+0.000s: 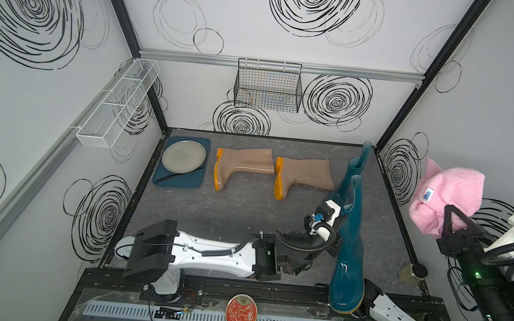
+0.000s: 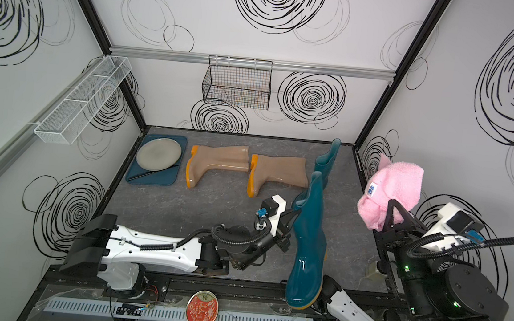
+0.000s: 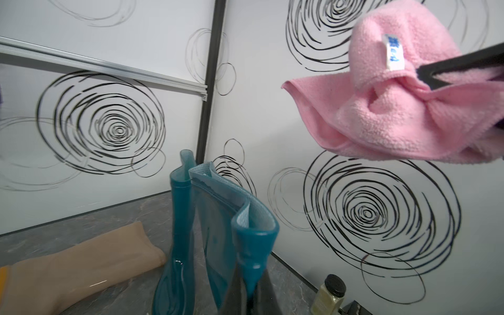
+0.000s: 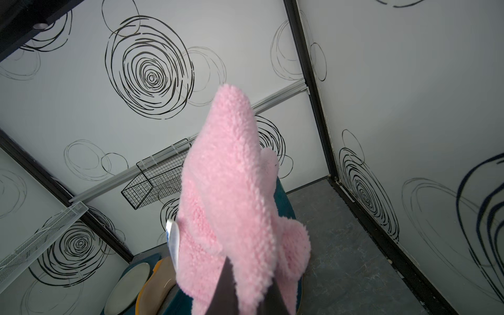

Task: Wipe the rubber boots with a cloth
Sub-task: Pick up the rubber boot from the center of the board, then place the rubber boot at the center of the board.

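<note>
Teal nearer boot [image 1: 348,250] runs front-to-back, cuff seemingly rearward.

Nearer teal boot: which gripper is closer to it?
Left. The left gripper is clamped on the top rim of the nearer teal boot. The right gripper is raised off to its right, holding the pink cloth, clear of the boot.

the right claw [image 4: 245,286] is clamped on the bunched pink cloth [image 4: 231,196], with the white tag [image 4: 173,241] at its edge. a black wire basket [image 4: 152,185] hangs behind it.
</note>
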